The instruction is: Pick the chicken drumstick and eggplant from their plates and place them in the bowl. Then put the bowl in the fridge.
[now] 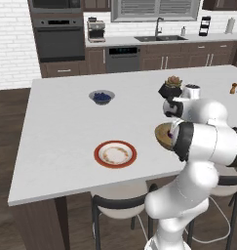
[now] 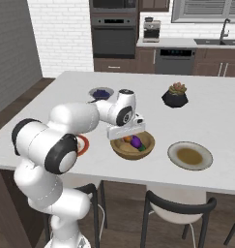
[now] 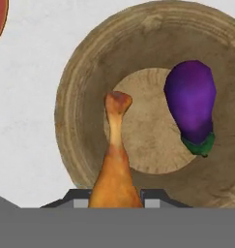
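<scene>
One wooden bowl (image 2: 133, 146) on desk (image 1: 66, 127); one eggplant (image 3: 190, 111) lying inside it. Two plates: red-rimmed (image 1: 115, 154), grey-green (image 2: 190, 155), both bare of food. One chicken drumstick (image 3: 115, 164), bone end toward bowl centre. Tool (image 3: 115, 201) over bowl, jaws narrow, clamped on drumstick's meaty end; fingertips mostly hidden, grip apparent.

Bench (image 1: 61, 141): small grey bowl of blue berries (image 1: 101, 96) toward its far side; black pot with plant (image 2: 175, 96) right of the berries; stools (image 2: 179, 213) tucked beneath its near edge.
</scene>
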Motion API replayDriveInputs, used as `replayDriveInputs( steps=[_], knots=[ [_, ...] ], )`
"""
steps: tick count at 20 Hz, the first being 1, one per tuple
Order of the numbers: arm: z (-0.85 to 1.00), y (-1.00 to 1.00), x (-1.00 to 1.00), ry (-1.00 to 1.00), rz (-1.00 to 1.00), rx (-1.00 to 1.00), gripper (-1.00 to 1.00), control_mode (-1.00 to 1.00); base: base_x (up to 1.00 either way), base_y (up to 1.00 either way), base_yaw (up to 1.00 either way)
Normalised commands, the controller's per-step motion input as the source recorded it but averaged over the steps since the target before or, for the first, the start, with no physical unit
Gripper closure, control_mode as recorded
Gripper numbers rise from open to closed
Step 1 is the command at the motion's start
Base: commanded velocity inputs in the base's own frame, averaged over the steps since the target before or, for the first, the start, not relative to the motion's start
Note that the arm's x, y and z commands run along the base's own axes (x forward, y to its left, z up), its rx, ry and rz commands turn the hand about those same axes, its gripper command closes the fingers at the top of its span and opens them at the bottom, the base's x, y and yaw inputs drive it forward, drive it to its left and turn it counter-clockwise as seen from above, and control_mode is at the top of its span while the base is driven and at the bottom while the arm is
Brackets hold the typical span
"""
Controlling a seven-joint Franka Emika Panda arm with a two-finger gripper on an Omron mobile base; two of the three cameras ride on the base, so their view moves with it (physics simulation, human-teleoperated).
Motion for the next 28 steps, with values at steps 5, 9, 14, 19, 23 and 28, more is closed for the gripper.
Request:
replayDriveInputs(
  steps=[5,9,14,19,23,28],
  knots=[
    [-0.33,-0.24,0.54,0.00,0.02,0.00,1.00,-1.00,0.00,0.00,0.00],
    [-0.50,0.00,0.11,0.02,0.05,0.00,1.00,-1.00,0.00,0.00,0.00],
    [-0.43,0.00,0.19,0.00,0.01,0.00,-1.00,-1.00,0.00,0.00,0.00],
    [-0.16,-0.02,0.34,0.00,0.00,0.01,-1.00,-1.00,0.00,0.00,0.00],
    [-0.03,0.00,0.39,0.00,0.00,0.05,-1.00,-1.00,0.00,0.00,0.00],
    [0.24,-0.19,-0.33,-0.04,-0.10,0.10,-1.00,-1.00,0.00,0.00,0.00]
  ],
)
